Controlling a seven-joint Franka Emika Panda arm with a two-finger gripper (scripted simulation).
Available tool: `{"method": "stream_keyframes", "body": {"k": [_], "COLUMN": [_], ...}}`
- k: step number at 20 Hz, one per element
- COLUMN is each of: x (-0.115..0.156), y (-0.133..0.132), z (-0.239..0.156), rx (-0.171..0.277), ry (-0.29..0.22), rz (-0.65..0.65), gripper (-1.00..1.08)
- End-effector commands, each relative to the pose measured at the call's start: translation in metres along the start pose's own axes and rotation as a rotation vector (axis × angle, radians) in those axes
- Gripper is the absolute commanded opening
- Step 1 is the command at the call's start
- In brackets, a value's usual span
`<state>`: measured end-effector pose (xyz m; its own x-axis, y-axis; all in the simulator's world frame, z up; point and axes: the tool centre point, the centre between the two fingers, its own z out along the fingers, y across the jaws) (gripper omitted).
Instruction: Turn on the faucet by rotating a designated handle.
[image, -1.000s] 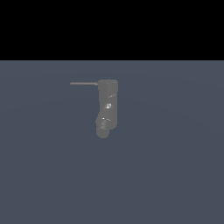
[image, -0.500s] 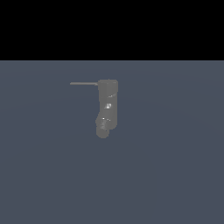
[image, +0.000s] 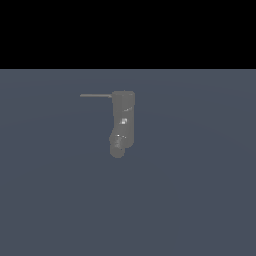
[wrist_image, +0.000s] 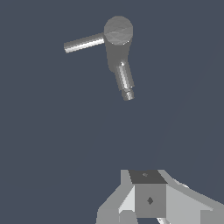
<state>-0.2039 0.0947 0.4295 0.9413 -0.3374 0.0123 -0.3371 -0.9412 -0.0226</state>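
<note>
Only the wrist view shows the gripper (wrist_image: 151, 205): a blocky grey and white body at the frame's edge, its fingertips cut off, so whether the claw is spread or pressed together cannot be told. It touches nothing and sits well apart from the faucet (wrist_image: 118, 39).

In the exterior view no arm appears. From that view's left, the handle (image: 96, 95), a thin light grey rod, runs level to the top of the grey upright body, which stands near the middle of the floor (image: 200, 200). A rounded spout stub angles out at the body's lower end.

The wrist view looks down on the faucet's round top, with handle (wrist_image: 84, 43) and spout pointing in different directions.

The floor is plain slate blue; above it the exterior view is black.
</note>
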Motion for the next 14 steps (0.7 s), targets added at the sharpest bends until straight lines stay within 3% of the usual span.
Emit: {"method": "stream_keyframes", "body": {"k": [1, 14], "x": [0.005, 0.04], "y": [-0.012, -0.068], "z": [0.01, 0.057], "rx": [0.0, -0.001], "ry": [0.0, -0.002], "rz": [0.053, 0.318], "gripper": [-1.0, -1.0]}}
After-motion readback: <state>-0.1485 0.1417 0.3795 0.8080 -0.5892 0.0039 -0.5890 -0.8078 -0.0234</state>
